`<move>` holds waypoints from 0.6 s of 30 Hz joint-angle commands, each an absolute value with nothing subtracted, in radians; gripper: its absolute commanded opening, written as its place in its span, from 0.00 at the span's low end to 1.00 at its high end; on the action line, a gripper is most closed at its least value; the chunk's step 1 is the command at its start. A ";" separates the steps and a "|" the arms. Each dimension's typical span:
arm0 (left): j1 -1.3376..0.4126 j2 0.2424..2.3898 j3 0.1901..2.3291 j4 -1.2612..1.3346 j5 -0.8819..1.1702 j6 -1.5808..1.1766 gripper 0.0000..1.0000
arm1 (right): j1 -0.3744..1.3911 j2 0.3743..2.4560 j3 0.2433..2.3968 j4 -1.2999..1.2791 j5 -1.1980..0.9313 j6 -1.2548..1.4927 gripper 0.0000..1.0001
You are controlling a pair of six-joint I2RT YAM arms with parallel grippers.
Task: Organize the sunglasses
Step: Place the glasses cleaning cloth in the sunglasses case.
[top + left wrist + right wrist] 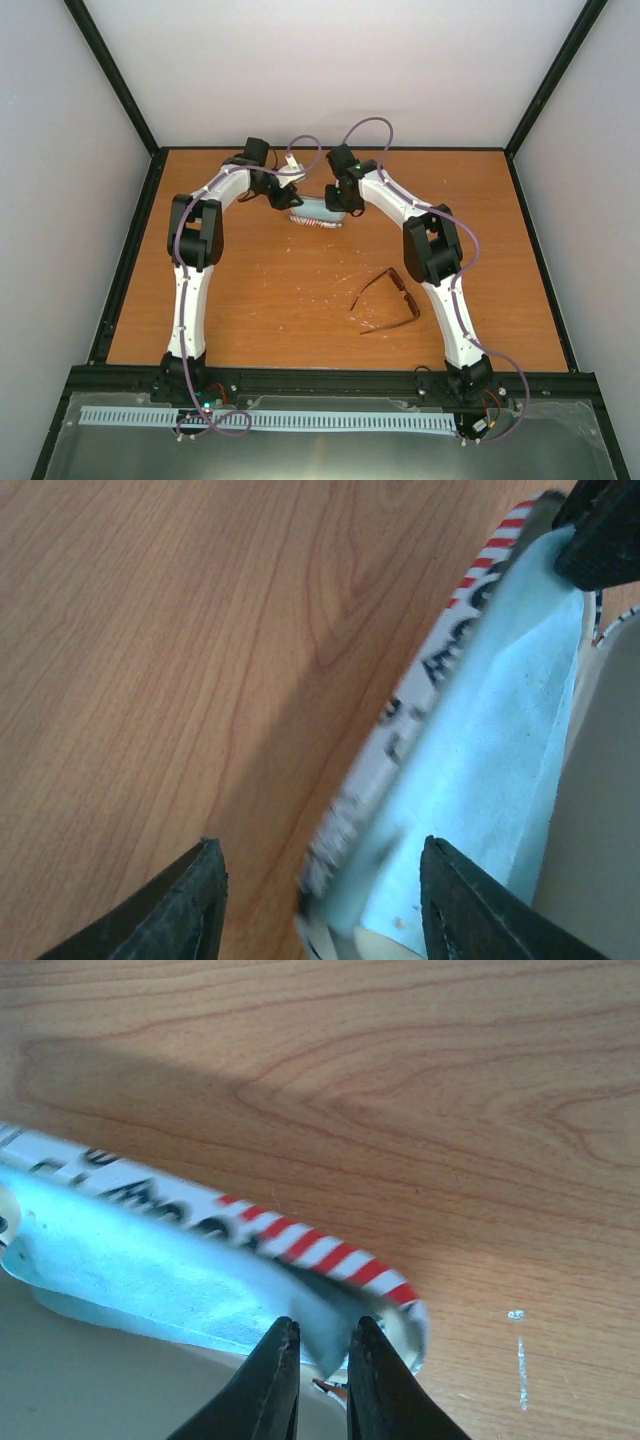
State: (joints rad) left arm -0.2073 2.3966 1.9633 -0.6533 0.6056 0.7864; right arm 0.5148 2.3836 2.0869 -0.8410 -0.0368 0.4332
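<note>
The sunglasses (pixel 388 300), thin reddish-brown frame with the temple arms spread, lie on the table right of centre, far from both grippers. At the back middle sits the tan case (pixel 316 222) with its red-white striped rim (pixel 320 1250), and the light blue cloth (pixel 490 730) lies in it. My left gripper (pixel 320 865) stands open, its jaws wide apart astride the case's rim (pixel 400 710) without touching it. My right gripper (pixel 323 1335) is at the case's other end, jaws a narrow gap apart, with a corner of the cloth (pixel 150 1260) lying in that gap.
Both arms reach to the back of the wooden table (pixel 250 300) and meet over the case. Grey walls and a black frame (pixel 130 250) enclose the table on three sides. Small white specks (pixel 518 1350) dot the wood.
</note>
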 commanded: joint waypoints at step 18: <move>-0.154 2.231 1.926 -0.551 0.577 0.611 1.00 | 0.486 2.173 1.962 -0.865 0.116 0.515 0.33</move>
State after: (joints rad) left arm -0.1894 2.3394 1.9350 -0.6361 0.5850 0.7143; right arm 0.5098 2.3150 2.0464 -0.8829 0.0536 0.4500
